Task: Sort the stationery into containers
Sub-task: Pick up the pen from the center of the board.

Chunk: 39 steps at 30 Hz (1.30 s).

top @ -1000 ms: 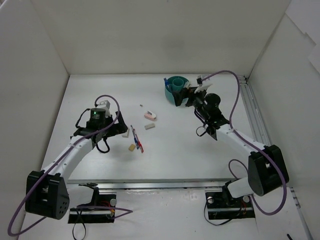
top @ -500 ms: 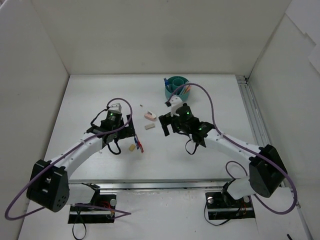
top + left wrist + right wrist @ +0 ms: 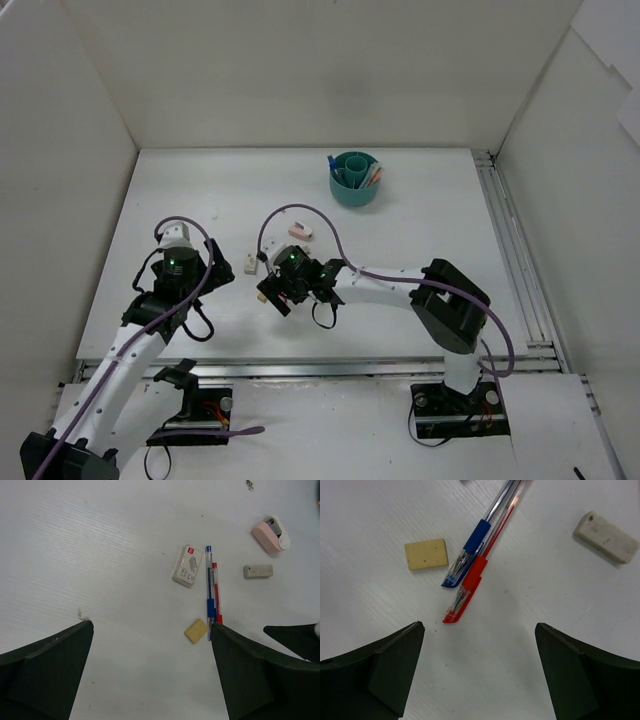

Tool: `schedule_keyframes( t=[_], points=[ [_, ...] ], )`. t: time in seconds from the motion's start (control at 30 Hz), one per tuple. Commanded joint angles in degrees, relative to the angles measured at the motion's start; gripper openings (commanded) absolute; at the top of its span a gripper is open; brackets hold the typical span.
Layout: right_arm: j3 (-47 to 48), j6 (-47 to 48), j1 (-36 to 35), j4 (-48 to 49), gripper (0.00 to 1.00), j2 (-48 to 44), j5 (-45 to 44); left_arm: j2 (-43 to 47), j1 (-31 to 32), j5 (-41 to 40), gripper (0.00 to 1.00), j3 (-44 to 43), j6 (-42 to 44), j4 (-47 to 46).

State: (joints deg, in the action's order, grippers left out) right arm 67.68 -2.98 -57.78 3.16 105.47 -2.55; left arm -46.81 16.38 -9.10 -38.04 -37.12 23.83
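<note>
A blue pen [image 3: 480,535] and a red pen [image 3: 470,587] lie side by side on the table, with a tan eraser [image 3: 426,554] to their left and a white eraser [image 3: 606,537] to the right. My right gripper [image 3: 479,625] hangs open just short of the pen tips, nothing between its fingers. In the top view it [image 3: 278,293] covers the pens. My left gripper [image 3: 151,625] is open too, farther left, looking at the same pens [image 3: 209,587], the tan eraser [image 3: 196,630] and a white boxed eraser [image 3: 188,572]. The teal cup [image 3: 353,190] stands far back.
A pink item [image 3: 270,535] lies beyond the white eraser [image 3: 258,571]. The cup holds a blue-capped piece and orange pens [image 3: 375,175]. White walls close the table on three sides; a metal rail [image 3: 505,240] runs along the right.
My right arm has swung from the cup down and left to the pens. My left arm has pulled back to the left and nearer its base.
</note>
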Motion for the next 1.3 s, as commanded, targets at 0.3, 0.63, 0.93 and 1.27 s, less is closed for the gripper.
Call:
schedule_keyframes(
  t=[0.3,0.63,0.93,1.27],
  points=[
    [2.9,-1.4,-0.7,-0.9,0.68,6.4,-6.2,2.7,-2.8,2.4,1.0,0.9,2.8,-0.7],
    [4.9,0.3,2.1,2.6,0.23,9.3,1.0,1.8,-2.8,7.2,1.0,1.0,8.1,-4.1],
    [2.1,5.2,6.3,-0.7,0.0,0.7,5.4,0.7,-2.8,12.0,1.0,-0.9,11.8,-7.2],
    [10.9,30.4,15.6,-20.2,0.0,-14.2,-3.8,-3.0,-2.8,13.9,1.0,-3.5,13.3,-9.3]
  ],
)
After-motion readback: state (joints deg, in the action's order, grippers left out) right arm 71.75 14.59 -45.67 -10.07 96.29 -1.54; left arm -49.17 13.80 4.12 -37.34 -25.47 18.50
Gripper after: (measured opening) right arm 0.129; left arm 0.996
